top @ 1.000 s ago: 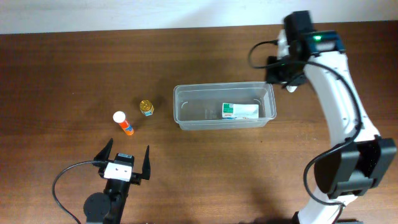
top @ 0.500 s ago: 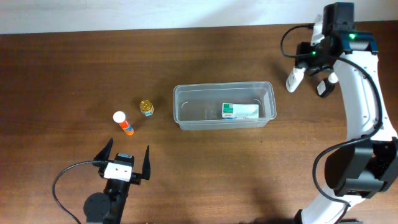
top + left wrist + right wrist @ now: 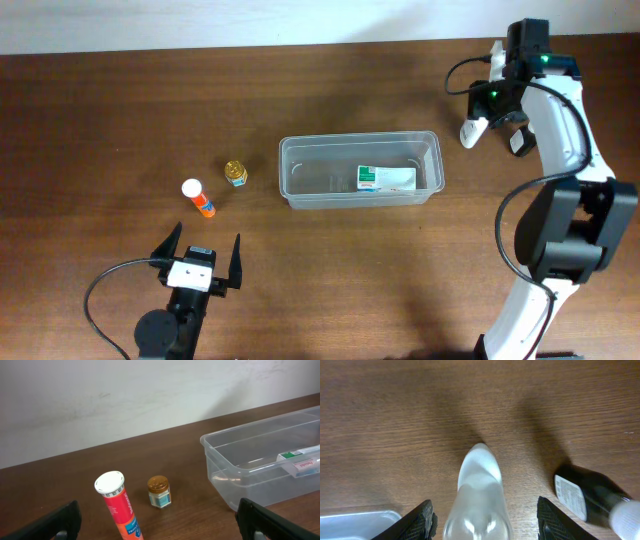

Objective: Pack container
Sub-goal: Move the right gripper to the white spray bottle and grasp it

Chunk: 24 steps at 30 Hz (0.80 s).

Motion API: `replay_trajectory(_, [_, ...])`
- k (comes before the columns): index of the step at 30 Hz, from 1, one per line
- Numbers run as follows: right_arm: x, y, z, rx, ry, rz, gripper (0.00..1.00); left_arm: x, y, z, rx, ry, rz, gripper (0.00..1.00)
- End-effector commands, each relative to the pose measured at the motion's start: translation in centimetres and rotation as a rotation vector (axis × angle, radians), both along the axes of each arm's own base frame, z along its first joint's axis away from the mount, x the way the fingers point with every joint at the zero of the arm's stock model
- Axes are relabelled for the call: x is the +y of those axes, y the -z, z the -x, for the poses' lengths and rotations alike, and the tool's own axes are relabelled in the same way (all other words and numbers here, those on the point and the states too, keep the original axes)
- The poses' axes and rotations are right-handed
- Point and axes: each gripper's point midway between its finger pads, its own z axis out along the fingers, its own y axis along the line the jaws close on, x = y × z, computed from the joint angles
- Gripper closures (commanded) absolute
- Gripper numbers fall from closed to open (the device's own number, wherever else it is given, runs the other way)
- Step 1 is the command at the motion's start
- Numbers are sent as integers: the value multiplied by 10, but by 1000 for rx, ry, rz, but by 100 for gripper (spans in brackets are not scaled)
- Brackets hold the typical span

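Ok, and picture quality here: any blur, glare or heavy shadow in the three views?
Overhead: sharp, evenly lit, wall strip washed out. Left wrist: orange tube and container crisp, faint highlights on the plastic. Right wrist: white bottle close to the lens and soft, with dark shadows on the wood beyond it and the black bottle.

It looks like a robotics lab: a bare wooden table [image 3: 90, 120] against a plain white wall [image 3: 125, 390].
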Motion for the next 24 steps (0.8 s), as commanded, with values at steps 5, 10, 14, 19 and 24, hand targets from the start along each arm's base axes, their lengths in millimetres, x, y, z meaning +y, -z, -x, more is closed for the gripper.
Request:
replay_trajectory(5, [-3,24,-6,34,-30,23,42,2,2,0,2,-10,-10,1])
replay_trajectory(10, [-3,36,-6,56,-30,21,52,2,2,0,2,-10,-10,1])
replay_trajectory(14, [-4,37,-9,49,-30,22,60,2,2,0,2,-10,-10,0])
replay_trajectory(19, [-4,36,-11,38,-30,23,66,2,2,0,3,-10,-10,1])
replay_trajectory(24, [-4,34,-13,33,-30,23,74,2,2,0,2,-10,-10,1])
